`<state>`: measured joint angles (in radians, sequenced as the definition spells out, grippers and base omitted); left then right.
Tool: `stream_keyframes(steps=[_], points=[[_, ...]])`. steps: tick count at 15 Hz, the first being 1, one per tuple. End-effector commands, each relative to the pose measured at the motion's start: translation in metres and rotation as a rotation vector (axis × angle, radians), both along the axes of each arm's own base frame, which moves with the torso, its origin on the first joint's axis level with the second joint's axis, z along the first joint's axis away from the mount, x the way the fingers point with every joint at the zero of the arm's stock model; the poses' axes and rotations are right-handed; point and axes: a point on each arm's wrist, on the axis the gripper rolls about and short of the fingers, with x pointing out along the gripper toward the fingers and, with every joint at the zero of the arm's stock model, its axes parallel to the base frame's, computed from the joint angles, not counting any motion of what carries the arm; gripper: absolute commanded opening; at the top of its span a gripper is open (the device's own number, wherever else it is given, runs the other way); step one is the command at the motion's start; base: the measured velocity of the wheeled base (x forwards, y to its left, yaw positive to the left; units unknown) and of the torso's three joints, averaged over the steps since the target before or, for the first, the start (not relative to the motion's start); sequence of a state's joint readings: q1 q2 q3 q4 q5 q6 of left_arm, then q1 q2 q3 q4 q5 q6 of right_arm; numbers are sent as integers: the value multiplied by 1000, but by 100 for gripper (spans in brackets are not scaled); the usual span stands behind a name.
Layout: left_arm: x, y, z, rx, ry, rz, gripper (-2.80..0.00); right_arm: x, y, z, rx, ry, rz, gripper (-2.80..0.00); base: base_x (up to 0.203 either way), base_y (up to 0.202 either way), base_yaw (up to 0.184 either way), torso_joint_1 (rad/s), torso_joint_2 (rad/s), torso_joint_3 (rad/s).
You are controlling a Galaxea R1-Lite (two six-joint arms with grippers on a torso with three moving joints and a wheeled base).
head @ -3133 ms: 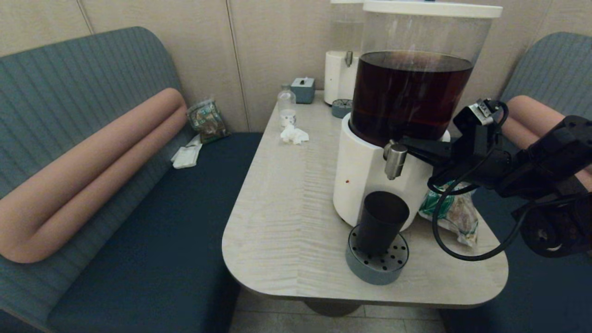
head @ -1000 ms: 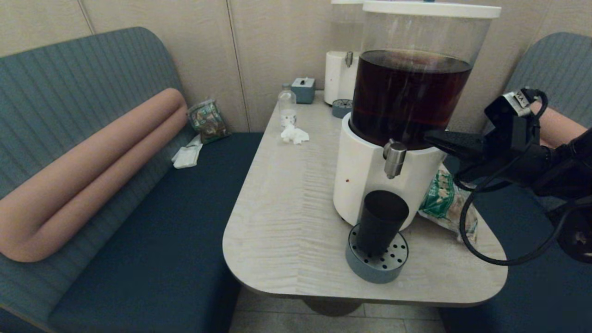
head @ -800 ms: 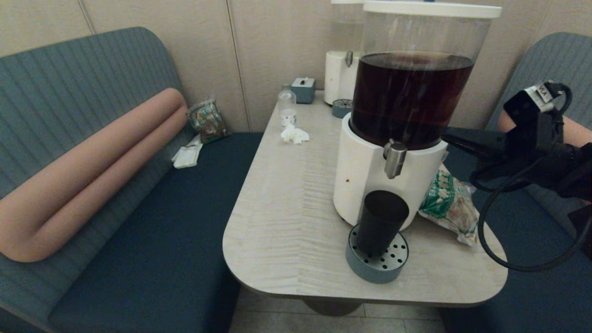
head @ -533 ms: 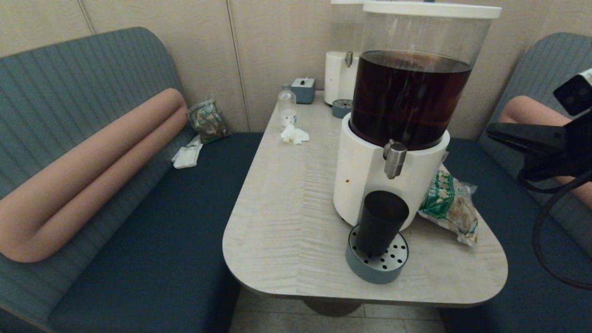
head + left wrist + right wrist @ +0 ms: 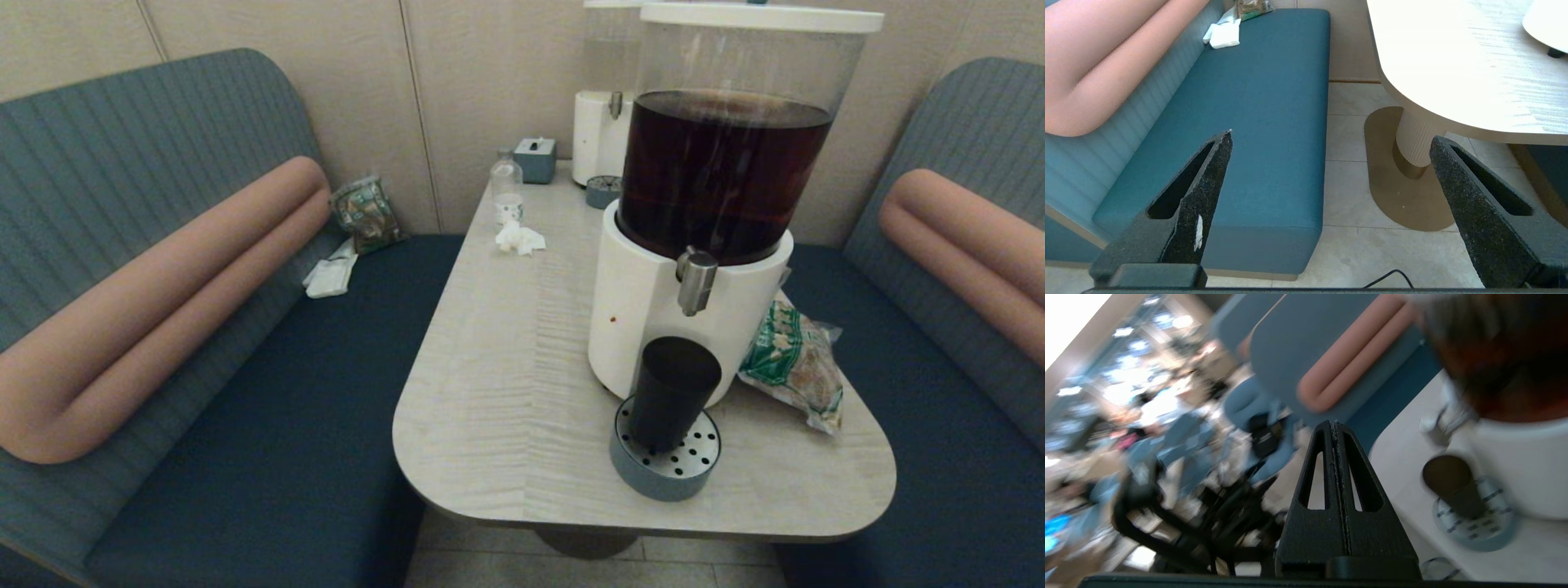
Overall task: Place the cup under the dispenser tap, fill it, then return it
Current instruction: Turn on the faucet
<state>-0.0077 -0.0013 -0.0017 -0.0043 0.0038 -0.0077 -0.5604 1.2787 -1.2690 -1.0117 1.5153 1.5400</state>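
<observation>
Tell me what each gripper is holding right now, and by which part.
Nothing is held. The left gripper is open over the floor; the right gripper is shut on nothing, away from the table. The cup stands free under the dispenser tap.

No text, brand, number or sign can be read — the green snack bag (image 5: 790,362) and the small bottle's label (image 5: 507,207) carry print, but far too small to read.

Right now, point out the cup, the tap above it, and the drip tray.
Cup (image 5: 671,390), head view, on its dark side wall.
Tap (image 5: 695,281), head view, on the steel spout's body.
Drip tray (image 5: 663,480), head view, on its grey-blue outer wall.
</observation>
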Motion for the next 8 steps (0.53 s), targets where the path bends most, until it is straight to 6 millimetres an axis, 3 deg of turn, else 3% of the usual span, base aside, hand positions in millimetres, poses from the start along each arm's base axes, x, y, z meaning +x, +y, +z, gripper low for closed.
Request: stream_keyframes(steps=[1,4,6,8], points=[[0,0,0,-1,1,1,0,-33,9,45,-61,-73,-93,-280,0,0,0,0,0,0],[0,0,0,-2,1,1,0,-57,16,80,-138,-157,-214,-280,0,0,0,0,0,0],[0,0,0,0,1,1,0,-52,9,92,-64,-116,-231,-280,0,0,0,0,0,0],[0,0,0,0,1,1,0,-38,-4,93,88,63,-204,-280,0,0,0,0,0,0]])
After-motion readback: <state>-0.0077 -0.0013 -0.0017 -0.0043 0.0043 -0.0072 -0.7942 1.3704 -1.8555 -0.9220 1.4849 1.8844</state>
